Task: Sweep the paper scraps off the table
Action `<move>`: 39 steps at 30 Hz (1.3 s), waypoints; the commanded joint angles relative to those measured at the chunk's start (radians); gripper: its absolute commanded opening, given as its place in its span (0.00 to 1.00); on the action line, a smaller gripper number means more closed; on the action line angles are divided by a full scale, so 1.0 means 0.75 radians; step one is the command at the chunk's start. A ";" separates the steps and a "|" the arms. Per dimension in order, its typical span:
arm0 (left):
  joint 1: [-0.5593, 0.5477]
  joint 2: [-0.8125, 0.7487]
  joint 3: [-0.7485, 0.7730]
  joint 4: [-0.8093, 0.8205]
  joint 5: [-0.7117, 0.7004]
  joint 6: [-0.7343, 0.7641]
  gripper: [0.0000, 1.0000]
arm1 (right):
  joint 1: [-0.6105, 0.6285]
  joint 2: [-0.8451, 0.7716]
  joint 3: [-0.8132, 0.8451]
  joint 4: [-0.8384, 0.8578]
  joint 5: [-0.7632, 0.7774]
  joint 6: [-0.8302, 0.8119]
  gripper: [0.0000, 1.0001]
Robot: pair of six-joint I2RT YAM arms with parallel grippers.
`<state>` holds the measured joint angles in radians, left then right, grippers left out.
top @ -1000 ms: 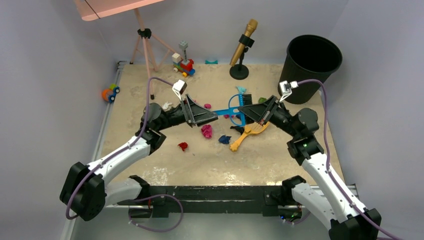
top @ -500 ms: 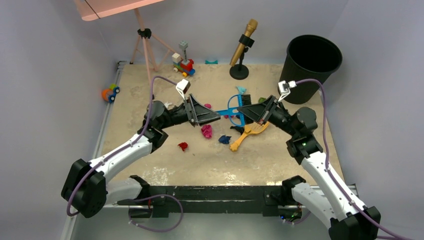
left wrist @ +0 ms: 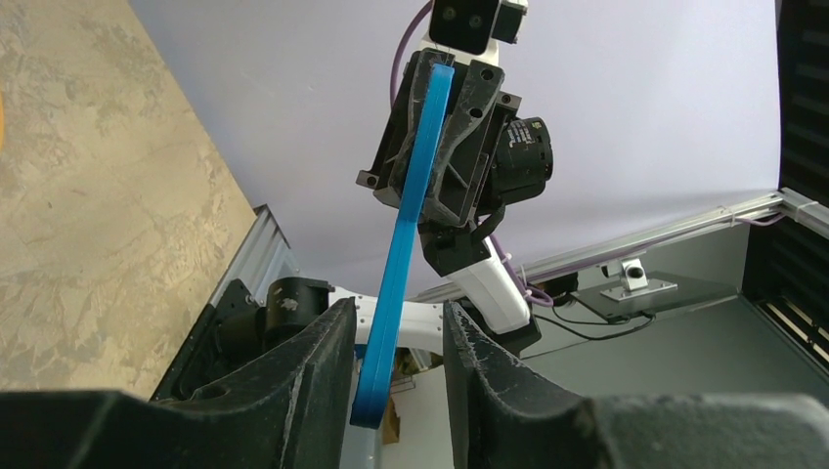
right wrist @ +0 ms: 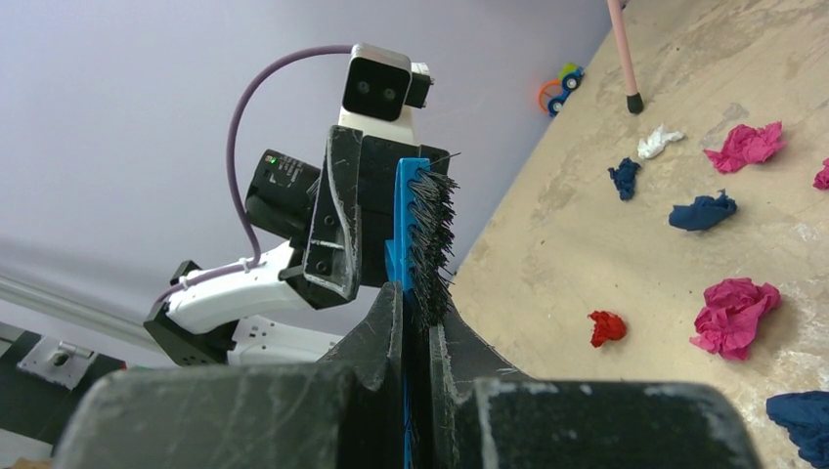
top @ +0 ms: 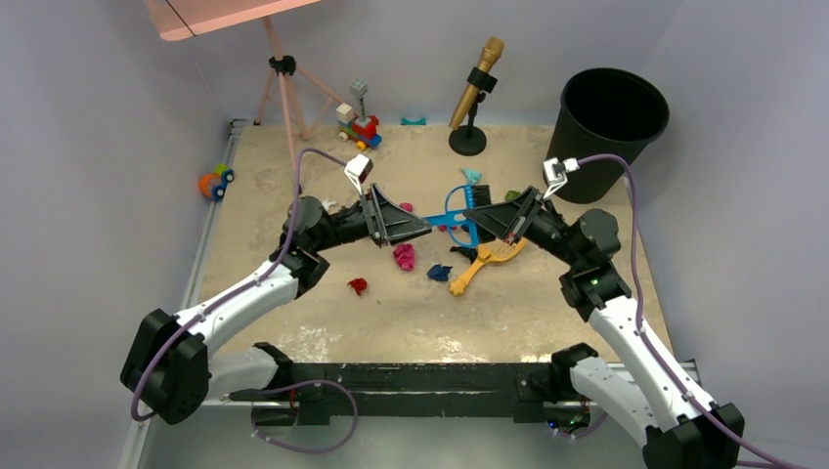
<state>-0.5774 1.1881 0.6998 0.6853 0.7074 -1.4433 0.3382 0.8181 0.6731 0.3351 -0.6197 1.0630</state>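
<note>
Only the left gripper (top: 427, 231) has moved since a second ago, edging slightly toward the right gripper (top: 472, 213). The small crumpled paper scraps (top: 404, 256) lie exactly where they did. A large pink wad, a navy one and a red one sit near the middle of the beige, mottled stone-look table (top: 411, 322), just on the near side of both grippers. Smaller white, pink, teal and green bits lie beyond them. None has been swept yet. A yellow plastic scoop (top: 486, 260) rests flat on the tabletop beneath the right arm, untouched. Above the scraps, a blue plastic hand brush (top: 452, 217) with black bristles hangs in the air between the two grippers. The right wrist view shows the right fingers (right wrist: 376, 322) clamped tight on the bristle head. The left wrist view shows the thin blue handle (left wrist: 401, 264) running between the left fingers (left wrist: 313, 362), which straddle it at a narrow gap and do not appear to be squeezing it. This looks like a handover caught midway: the left gripper's small advance has brought the handle between its fingers, so closing them seems the next need. A tall black plastic bin (top: 613, 127) stands at the far right corner, well apart from the scraps.
</note>
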 commanded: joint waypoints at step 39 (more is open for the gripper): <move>0.113 -0.283 0.792 -2.460 -1.458 1.105 0.00 | 0.386 0.030 0.016 -1.063 1.205 -0.161 0.95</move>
<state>-0.4976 1.0058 1.2404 -1.0519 -0.2424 -0.6678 0.5304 0.8032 0.6926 -0.4366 0.0452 0.8124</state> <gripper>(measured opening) 0.109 0.956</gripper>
